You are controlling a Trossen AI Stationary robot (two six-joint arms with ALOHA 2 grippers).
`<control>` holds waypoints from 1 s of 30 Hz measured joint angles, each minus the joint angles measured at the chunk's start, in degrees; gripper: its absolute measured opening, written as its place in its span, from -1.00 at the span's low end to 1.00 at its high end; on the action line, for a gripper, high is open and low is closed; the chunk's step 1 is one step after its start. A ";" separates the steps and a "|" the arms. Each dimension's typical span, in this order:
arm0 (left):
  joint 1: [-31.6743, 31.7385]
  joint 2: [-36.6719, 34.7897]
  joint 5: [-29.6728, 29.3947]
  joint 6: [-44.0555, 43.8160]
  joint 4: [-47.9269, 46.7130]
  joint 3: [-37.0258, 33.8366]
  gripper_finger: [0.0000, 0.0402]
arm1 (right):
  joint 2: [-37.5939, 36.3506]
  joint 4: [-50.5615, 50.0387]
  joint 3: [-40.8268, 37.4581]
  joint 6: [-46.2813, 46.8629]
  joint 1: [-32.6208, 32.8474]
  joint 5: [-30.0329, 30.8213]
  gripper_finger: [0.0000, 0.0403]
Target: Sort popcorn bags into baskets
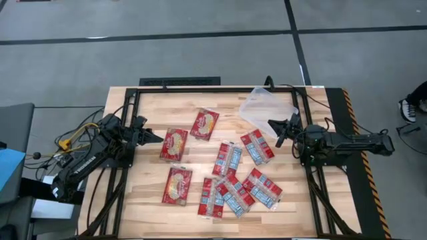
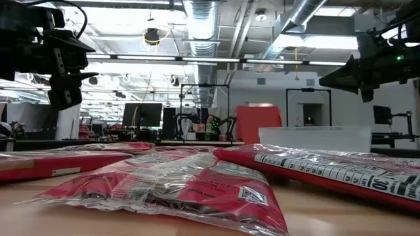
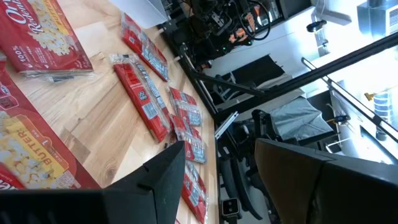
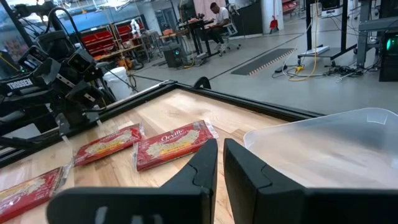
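Jaws: left gripper (image 1: 157, 137) spread, holding nothing, mid-left | right gripper (image 1: 276, 129) nearly closed, holding nothing, beside clear basket (image 1: 261, 107) upper right | popcorn bags (image 1: 232, 180) scattered centre on wooden table (image 1: 148, 200) | right wrist view alone shows seated person (image 4: 217, 15) in workshop

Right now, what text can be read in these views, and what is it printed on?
"Orville": on the cream-oval bag, right wrist view.
"BUTTER": on the nearest bag, left wrist view.
"TROSSEN": on the left arm.
Fine print on the blue-panel bag: too small to read.
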 joint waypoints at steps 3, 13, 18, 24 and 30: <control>0.00 0.00 0.00 0.00 0.00 0.00 -0.08 | 0.00 0.00 0.00 0.00 0.00 -0.01 -0.73; -0.01 0.01 -6.16 5.27 0.69 -0.01 -0.08 | 0.00 0.00 0.00 0.00 0.00 -0.02 -0.73; -0.01 0.01 -14.88 4.82 1.31 0.01 -0.08 | 0.00 0.00 0.00 0.00 0.01 -0.02 -0.73; -0.01 0.00 -18.37 -2.87 1.42 0.01 -0.08 | 0.00 -0.01 0.00 0.00 0.00 -0.01 -0.73; -0.01 -0.01 -24.69 -2.28 1.49 0.00 -0.08 | 0.00 0.00 0.00 0.00 0.00 0.00 -0.73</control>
